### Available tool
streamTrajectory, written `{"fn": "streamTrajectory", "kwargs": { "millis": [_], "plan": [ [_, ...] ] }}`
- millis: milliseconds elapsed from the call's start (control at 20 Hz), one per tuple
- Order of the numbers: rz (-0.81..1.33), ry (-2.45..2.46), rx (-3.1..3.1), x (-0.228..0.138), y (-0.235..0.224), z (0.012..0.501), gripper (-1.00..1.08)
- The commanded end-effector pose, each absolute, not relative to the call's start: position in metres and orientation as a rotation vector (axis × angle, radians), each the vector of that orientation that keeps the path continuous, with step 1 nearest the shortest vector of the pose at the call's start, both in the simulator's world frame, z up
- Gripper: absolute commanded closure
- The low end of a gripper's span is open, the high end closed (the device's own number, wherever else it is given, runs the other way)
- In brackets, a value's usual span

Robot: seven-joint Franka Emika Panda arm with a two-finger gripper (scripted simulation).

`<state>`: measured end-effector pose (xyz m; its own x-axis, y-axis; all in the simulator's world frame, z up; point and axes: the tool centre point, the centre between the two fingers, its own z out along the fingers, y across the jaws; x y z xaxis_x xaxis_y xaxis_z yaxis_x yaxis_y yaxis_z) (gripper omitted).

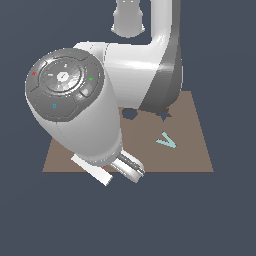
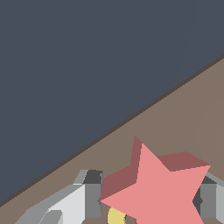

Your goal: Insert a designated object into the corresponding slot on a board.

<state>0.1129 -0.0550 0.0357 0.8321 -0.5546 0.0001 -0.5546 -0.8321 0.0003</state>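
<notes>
In the wrist view the red-pink star (image 2: 162, 188) sits between my two fingers, and my gripper (image 2: 151, 202) is shut on it above the brown board (image 2: 183, 113). In the exterior view the gripper (image 1: 131, 169) hangs over the board's (image 1: 192, 150) near edge; the star is hidden by the arm there. The dark star-shaped slot (image 1: 164, 116) shows at the board's far side, partly covered by the arm, well away from the gripper.
A round-ish dark hole (image 1: 129, 114) lies to the exterior view's left of the star slot. A pale cyan V-shaped piece (image 1: 166, 141) lies on the board. A bit of a yellow piece (image 2: 116, 216) shows under the star. The board's edge (image 2: 109, 131) borders dark floor.
</notes>
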Motion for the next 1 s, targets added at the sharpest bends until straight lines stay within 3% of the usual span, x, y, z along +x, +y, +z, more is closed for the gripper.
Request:
{"fn": "streamTrajectory", "kwargs": {
  "millis": [0,500,950],
  "plan": [
    [0.001,-0.764,3.047,0.112,-0.036,0.036,1.08],
    [0.001,-0.148,3.138,0.089,0.037,0.038,1.08],
    [0.001,0.487,3.103,0.036,0.097,0.039,1.08]
  ]
}}
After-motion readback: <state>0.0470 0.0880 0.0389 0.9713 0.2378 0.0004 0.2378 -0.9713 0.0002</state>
